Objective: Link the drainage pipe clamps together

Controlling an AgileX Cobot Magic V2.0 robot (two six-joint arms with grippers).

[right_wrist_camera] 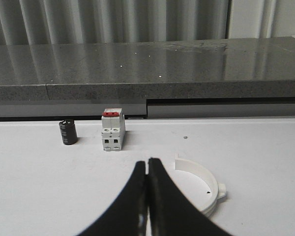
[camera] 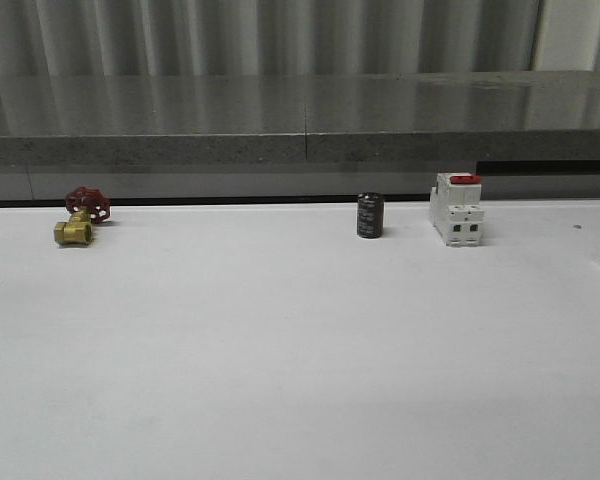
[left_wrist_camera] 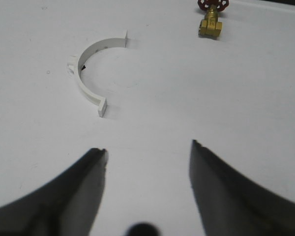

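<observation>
Your two white plastic semicircular pipe clamp halves lie well apart on the white bench [camera: 280, 360], one in front of each arm. In the left wrist view, one half-ring [left_wrist_camera: 88, 73] rests flat ahead of the left gripper [left_wrist_camera: 147, 162], whose fingers stand wide apart with nothing between them. In the right wrist view, the other half-ring [right_wrist_camera: 201, 184] lies just beside the right gripper [right_wrist_camera: 147, 169], whose fingers are pressed together and hold nothing.

The main risk is the thin, flat profile: a half-ring will likely skid on the smooth bench if you close on it off-centre, or tip if you catch only an end tab. With the right gripper's fingers together, a descent would probably shove its half-ring rather than take it. Misaligned tabs could stop the halves from mating.

Nothing stands between either gripper and its half-ring. The brass valve with a red handwheel [left_wrist_camera: 212, 19] sits beyond the left half-ring; the black cylinder [right_wrist_camera: 67, 132] and the white boxy breaker with a red top [right_wrist_camera: 112, 131] stand further back.
</observation>
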